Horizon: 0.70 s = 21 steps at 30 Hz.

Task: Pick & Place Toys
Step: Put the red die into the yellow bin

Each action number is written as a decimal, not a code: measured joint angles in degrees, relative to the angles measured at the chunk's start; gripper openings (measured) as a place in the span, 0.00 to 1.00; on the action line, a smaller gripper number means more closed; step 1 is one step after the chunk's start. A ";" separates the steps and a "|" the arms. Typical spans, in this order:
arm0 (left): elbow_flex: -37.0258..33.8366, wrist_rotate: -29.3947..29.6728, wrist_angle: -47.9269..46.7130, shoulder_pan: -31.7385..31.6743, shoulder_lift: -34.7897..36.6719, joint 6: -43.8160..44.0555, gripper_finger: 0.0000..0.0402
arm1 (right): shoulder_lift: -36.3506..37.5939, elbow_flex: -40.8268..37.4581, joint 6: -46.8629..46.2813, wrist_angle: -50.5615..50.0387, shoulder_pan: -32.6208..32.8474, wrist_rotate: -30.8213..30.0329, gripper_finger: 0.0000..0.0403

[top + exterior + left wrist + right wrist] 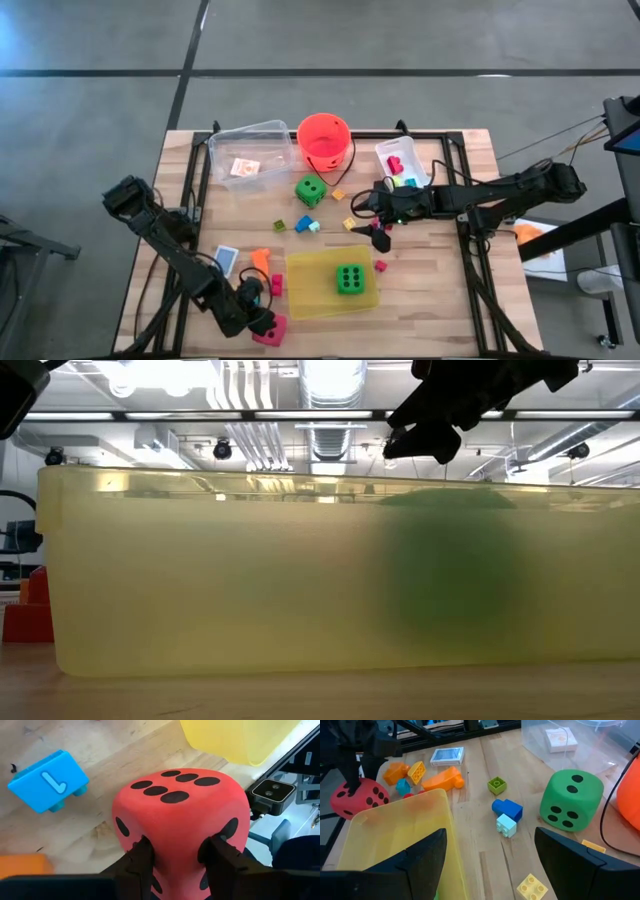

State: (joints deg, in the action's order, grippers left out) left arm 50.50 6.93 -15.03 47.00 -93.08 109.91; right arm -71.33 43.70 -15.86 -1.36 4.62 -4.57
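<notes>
Left end effector [262, 326]: I've got it down at the near edge of the counter [440, 290], fingers [140, 865] clamped on the pink die [270, 331]. My left wrist cam shows both pads pressed into its sides.

Pink die: near-left area, just left of the yellow tray's [310, 300] near corner. The six-dot face is up in the wrist view. Can't tell if it's on the wood or slightly lifted.

Right end effector [380, 232]: hanging over the middle of the counter, just off the far-right corner of the tray, fingers spread wide apart, gripping nothing.

Green die #1 [350, 279]: sitting inside the yellow tray, six dots up.

Green die #2 [310, 191]: out on the counter, just near-side of the orange-red bucket [324, 140].

Small stuff: a blue brick [304, 223] and a pale one touching it mid-counter, a little green brick [279, 226] to their left, yellow bricks [349, 223] nearby, an orange piece [260, 259] and a card [227, 260] left of the tray.

Clear bins: the big one [250, 150] at far left holds a card [244, 168]; the small one [402, 160] at far right has a few pieces in it.

Low cam: basically all yellow tray wall, with the green die a blur behind it.
</notes>
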 joint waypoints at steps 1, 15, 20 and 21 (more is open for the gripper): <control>-0.05 0.50 0.00 0.03 0.13 0.01 0.31 | 0.00 0.00 -0.02 -0.03 0.00 0.00 0.74; 2.42 6.78 -6.93 -0.07 2.64 1.13 0.25 | 0.00 0.00 0.40 -0.16 -0.02 0.00 0.74; 6.76 6.28 -12.97 -0.07 2.78 1.07 0.22 | 0.00 0.00 0.20 -0.13 -0.02 0.02 0.74; 7.75 6.19 -14.50 -0.07 2.80 0.93 0.22 | 0.00 0.00 0.20 -0.13 -0.01 0.02 0.74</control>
State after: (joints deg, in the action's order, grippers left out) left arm 58.26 13.12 -29.52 46.94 -90.28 110.83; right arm -71.33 43.70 -15.66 -1.50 4.62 -4.56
